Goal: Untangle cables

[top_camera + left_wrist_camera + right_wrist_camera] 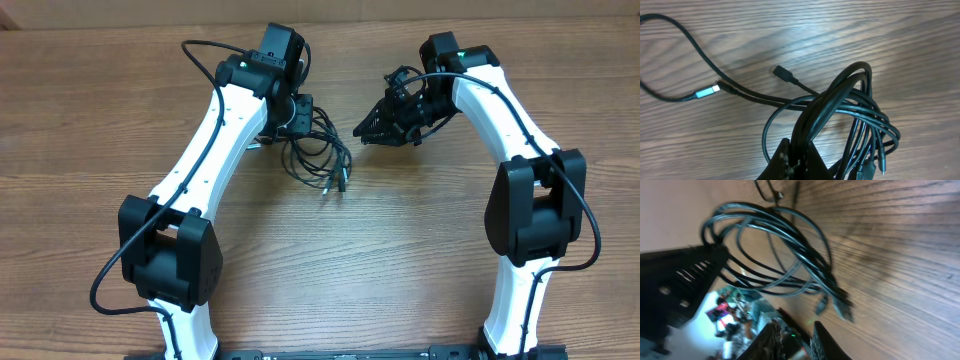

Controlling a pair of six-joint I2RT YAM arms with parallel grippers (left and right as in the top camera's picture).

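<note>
The cables (322, 158) are a bunch of thin black cords held above the wooden table, just right of my left gripper (298, 112). In the left wrist view my left gripper (798, 142) is shut on a thick strand of the looped cables (855, 105). A silver plug (707, 92) and a black plug (781, 73) stick out above the wood. My right gripper (372, 128) hovers right of the bunch, pointing left. In the right wrist view its fingers (794, 327) stand slightly apart with nothing between them. The cable loops (805, 255) hang ahead of it.
The wooden table (420, 240) spreads all round the bunch. Both white arms come in from the near edge, left (200, 170) and right (520, 150). A thicker arm wire (200, 50) arcs by the left wrist.
</note>
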